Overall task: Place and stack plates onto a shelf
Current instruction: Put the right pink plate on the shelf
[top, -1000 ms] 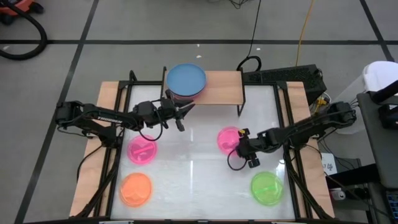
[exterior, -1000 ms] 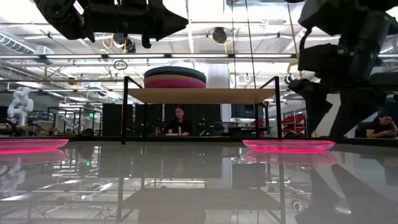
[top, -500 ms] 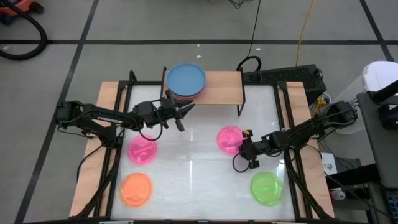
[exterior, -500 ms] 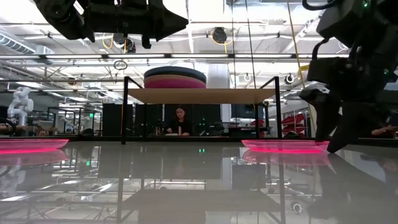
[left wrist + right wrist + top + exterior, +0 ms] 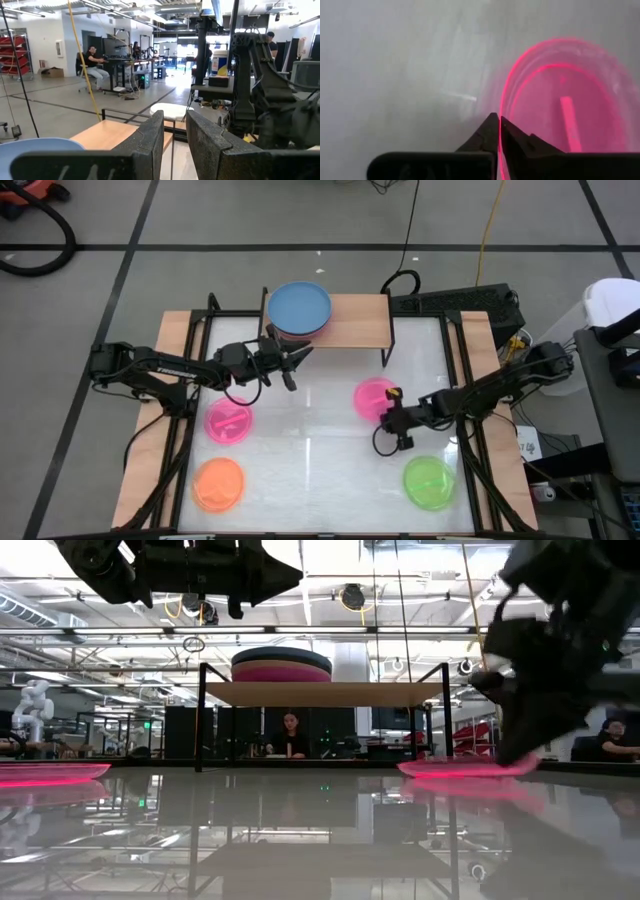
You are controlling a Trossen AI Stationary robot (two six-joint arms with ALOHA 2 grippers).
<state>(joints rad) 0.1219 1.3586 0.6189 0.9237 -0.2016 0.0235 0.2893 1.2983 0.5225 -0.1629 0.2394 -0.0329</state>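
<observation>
The shelf [image 5: 358, 320] stands at the table's far edge. On its left half rests a stack of large plates [image 5: 281, 666], with a blue plate [image 5: 299, 307] on top. A small hot pink plate [image 5: 372, 397] lies on the table right of centre, and my right gripper [image 5: 392, 416] is shut on its rim. My left gripper [image 5: 296, 360] hovers in front of the shelf's left end, open, with nothing between its fingers [image 5: 175, 131]. Another pink plate [image 5: 229, 421], an orange plate [image 5: 218, 484] and a green plate [image 5: 430, 482] lie flat on the table. My right gripper pinches the hot pink plate's rim [image 5: 502, 113] between its two fingers, on the plate's near right side. The fingers slant down at it from the table's right. The plate [image 5: 462, 768] sits low at the table, nearly level.
The shelf's right half [image 5: 368, 312] is bare wood. Black frame rails [image 5: 466, 395] run along the table's left and right sides. Cables and a dark box [image 5: 460, 302] lie beyond the far right corner. People sit in the room behind the table [image 5: 290, 735].
My right gripper has shut on the hot pink plate's rim after shifting a little along the plate's near right side. The plate has slid slightly toward the shelf.
</observation>
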